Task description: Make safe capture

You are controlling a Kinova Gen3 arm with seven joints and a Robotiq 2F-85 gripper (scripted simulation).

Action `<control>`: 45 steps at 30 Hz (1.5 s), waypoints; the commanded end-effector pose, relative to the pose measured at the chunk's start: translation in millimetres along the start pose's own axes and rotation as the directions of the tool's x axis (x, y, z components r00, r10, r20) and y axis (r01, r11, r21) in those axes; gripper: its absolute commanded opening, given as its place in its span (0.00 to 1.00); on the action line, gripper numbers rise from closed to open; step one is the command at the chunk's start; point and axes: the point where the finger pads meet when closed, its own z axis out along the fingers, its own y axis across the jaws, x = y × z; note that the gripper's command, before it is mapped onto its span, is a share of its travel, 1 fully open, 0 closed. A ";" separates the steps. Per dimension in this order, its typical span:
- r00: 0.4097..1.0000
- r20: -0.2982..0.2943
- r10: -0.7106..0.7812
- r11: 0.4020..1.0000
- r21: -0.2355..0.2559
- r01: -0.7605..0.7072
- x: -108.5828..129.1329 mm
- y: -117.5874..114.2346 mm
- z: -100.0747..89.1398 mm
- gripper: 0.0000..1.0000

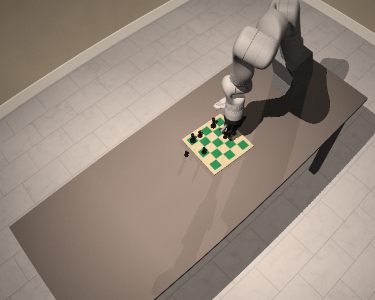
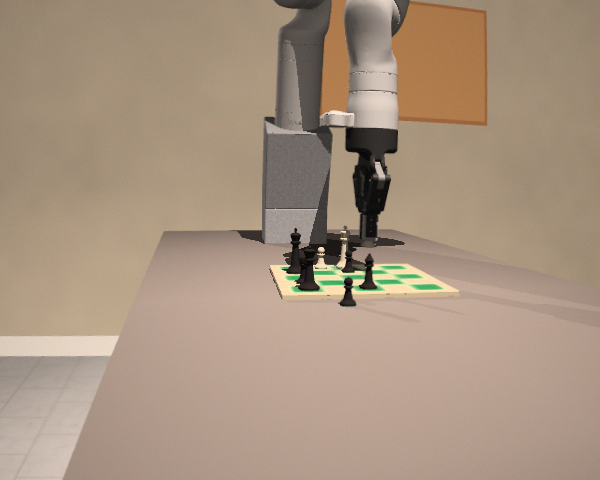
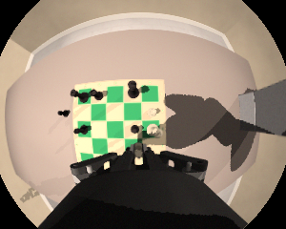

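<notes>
The green and cream chessboard lies on the brown table. My gripper hangs over the board's far right part, a little above it. It is shut on a small white piece that its fingers mostly hide, so I cannot tell its kind. A black pawn stands upright on the table just off the board's near edge; it also shows in the overhead view. On the board stand a black king, a black queen, a black bishop and a black pawn. A white pawn and a tall white piece stand at the far side.
The arm's grey base block stands on the table behind the board. An orange panel hangs on the far wall. The table edge runs close to the board on its left side.
</notes>
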 end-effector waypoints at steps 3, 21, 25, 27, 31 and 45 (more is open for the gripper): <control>1.000 0.013 0.004 1.000 0.017 -0.004 -4.7 -7.1 -30.1 0.00; 1.000 0.013 0.004 1.000 0.017 -0.004 -4.2 -6.5 -64.4 0.00; 1.000 0.013 0.004 1.000 0.017 -0.004 -4.2 -6.5 -64.4 0.00; 1.000 0.013 0.004 1.000 0.015 -0.004 -4.4 -6.8 -64.2 0.00; 1.000 0.016 0.006 1.000 0.002 -0.006 -6.2 -13.8 -62.6 0.00; 1.000 0.013 0.007 1.000 0.018 -0.007 -7.4 -44.9 -64.2 0.00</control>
